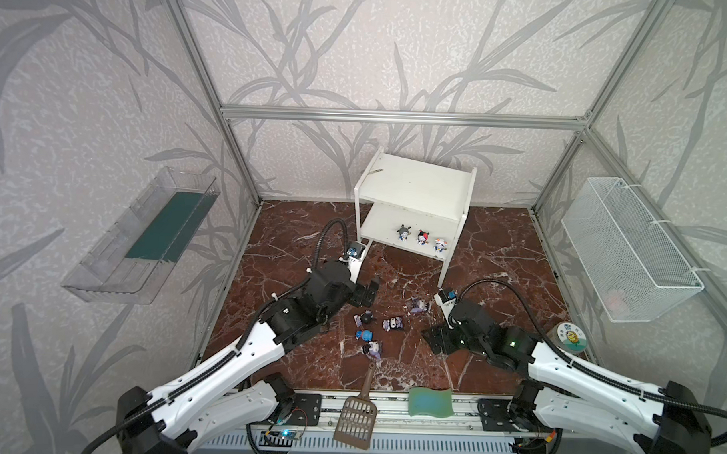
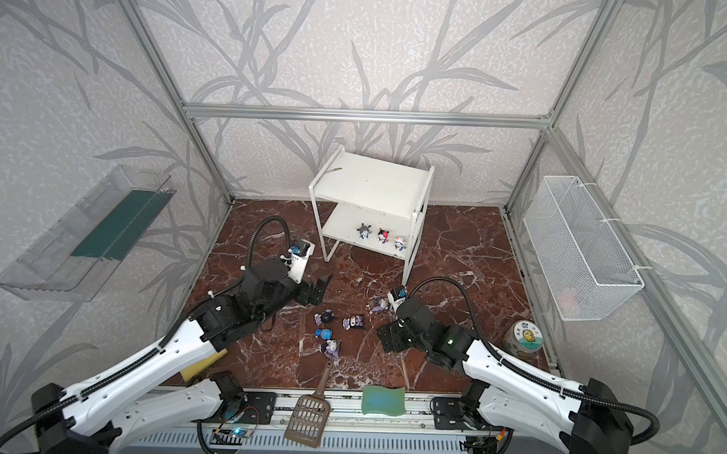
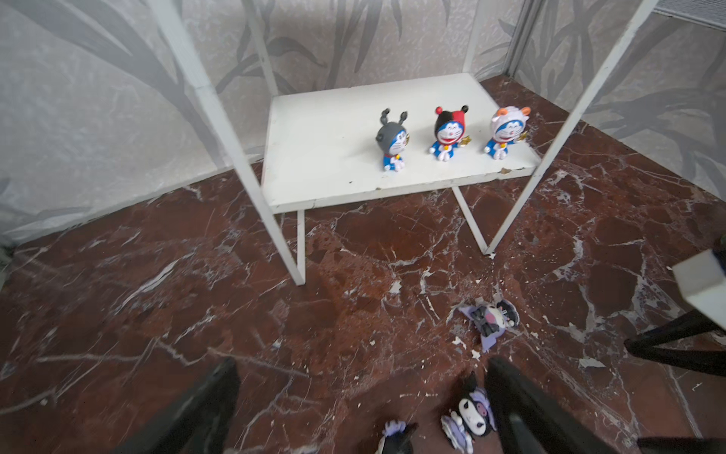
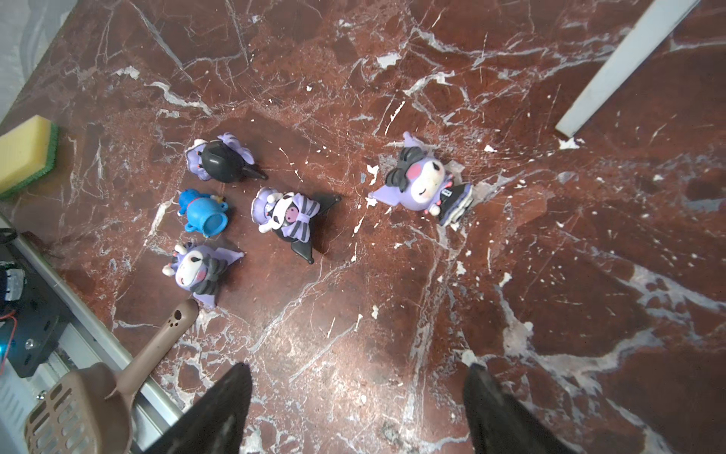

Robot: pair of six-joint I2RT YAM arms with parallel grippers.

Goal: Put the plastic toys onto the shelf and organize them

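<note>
On veined red-brown marble [image 4: 550, 275], five glossy plastic toys [image 4: 285, 216] lie scattered; three round-headed ones [image 3: 448, 133] sit on the flat white shelf [image 3: 322, 157], lower board. My left gripper [image 3: 361, 363] and right gripper [image 4: 357, 367] gape wide, empty.

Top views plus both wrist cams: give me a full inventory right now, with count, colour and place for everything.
shelf: 1, white, back centre of floor
blue-white toys: 3, grey, red-black, white heads, shelf's lower board
blue toy: 1, blue, lying mid-floor
purple-black toys: 4, three mid-floor, one nearer the shelf
scoop: 1, brown, front edge
wavy sponge: 1, green, front rail
yellow sponge: 1, yellow-green, floor's front left
clear tray: 1, transparent, left wall
mesh basket: 1, white, right wall
jar: 1, flower-print lid, floor's right edge
left gripper: 1, black, open, left of the floor toys
right gripper: 1, black, open, right of them
</note>
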